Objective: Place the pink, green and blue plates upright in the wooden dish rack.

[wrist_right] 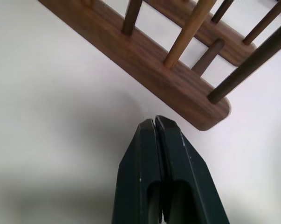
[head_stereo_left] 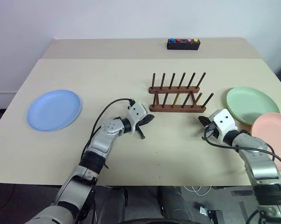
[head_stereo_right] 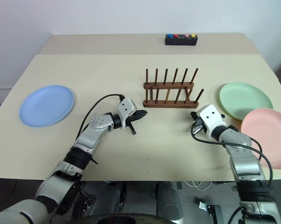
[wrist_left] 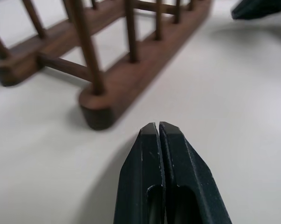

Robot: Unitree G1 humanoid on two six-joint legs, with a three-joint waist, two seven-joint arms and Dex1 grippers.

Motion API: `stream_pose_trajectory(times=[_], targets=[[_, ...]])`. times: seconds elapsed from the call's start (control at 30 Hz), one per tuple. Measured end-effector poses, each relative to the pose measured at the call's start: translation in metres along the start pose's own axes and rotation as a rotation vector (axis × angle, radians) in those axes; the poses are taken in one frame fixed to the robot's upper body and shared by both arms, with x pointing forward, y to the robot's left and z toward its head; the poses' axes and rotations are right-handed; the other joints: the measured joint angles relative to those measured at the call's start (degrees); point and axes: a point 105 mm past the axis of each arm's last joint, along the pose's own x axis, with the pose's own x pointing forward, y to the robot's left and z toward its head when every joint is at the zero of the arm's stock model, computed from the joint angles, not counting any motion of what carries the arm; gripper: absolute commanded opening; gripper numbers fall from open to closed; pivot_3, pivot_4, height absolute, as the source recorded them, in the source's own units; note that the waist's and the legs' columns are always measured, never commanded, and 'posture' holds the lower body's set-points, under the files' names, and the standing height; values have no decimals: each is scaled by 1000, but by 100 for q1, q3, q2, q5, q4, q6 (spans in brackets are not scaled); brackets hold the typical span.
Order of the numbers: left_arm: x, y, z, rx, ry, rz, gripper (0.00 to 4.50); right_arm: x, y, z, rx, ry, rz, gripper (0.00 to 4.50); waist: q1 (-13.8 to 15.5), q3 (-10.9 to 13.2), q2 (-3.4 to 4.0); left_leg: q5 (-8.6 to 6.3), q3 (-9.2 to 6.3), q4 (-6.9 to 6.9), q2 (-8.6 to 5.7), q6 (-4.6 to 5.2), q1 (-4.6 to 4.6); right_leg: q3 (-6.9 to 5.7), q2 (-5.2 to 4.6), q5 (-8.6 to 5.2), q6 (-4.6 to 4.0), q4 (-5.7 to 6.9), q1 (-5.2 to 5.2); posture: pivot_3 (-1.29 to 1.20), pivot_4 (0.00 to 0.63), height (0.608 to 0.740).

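Rack sits mid-counter, no plates in it. Blue plate lies flat far out on my left; green plate and pink plate lie flat on my right, the pink rim seemingly overlapping the green.

Left gripper and right gripper hang just off the two ends of the rack, fingers pressed together, holding nothing.

I judge the plates rigid, light and matte, so not very slippery. Lying flat, only the shallow rim offers a hold; I would pinch the raised edge, then tip the plate upright between two pegs.

Head views give all three plates and the button box at the far edge. Wrist views give what they lack: the closed fingertip seam and each rail end up close.
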Motion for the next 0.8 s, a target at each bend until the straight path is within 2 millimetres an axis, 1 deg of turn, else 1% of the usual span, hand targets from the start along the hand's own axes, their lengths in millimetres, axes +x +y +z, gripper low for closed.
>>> stream_pose_trajectory(times=[0.1,0.2,0.33,0.37,0.5,0.57,0.6,0.73,0.8], targets=[[-16,-13,-4,-31,4,-66,0,-27,-8,4,46,14,20,826,6,1,0,0,0,1,1,0,0,0,0,-1,-1,-1,2,0,150,734],[-28,-25,-6,-62,8,-140,0,-52,-26,10,67,44,-14,2292,8,2,-1,0,0,5,1,1,-1,1,0,-3,-6,-2,3,0,150,734],[-28,-32,0,-58,-1,-188,0,-72,-44,17,72,61,-99,4309,21,1,-2,0,1,10,1,0,-1,1,0,-11,-22,-3,7,0,150,734],[-27,-35,1,-56,-3,-204,0,-75,-47,16,77,72,-118,4447,22,1,-2,0,1,10,1,1,-1,1,0,-11,-22,-5,7,0,150,734],[-24,-45,2,-60,-7,-264,0,-99,-56,1,135,179,-224,4447,40,2,-2,-1,1,5,0,1,-7,0,-1,-10,-13,-6,1,0,150,734],[-21,-50,4,-63,-18,-286,0,-108,-55,-4,151,221,-252,4447,37,2,-3,-1,1,6,1,1,-7,0,-1,-11,-15,-6,1,0,150,734],[-19,-53,5,-62,-23,-305,0,-112,-51,-6,152,249,-254,4447,37,0,0,-1,1,6,0,1,-6,1,-1,-12,-18,-5,1,0,150,734],[-13,-65,14,-62,-61,-391,0,-123,-23,-19,202,345,-234,4447,29,1,-1,-1,2,7,1,1,-6,0,0,-14,-20,-6,1,0,150,734],[-13,-66,16,-54,-69,-412,0,-127,-17,-25,233,380,-241,4447,18,1,-1,-1,6,10,1,1,-5,3,-1,-15,-23,-7,2,0,150,734]])
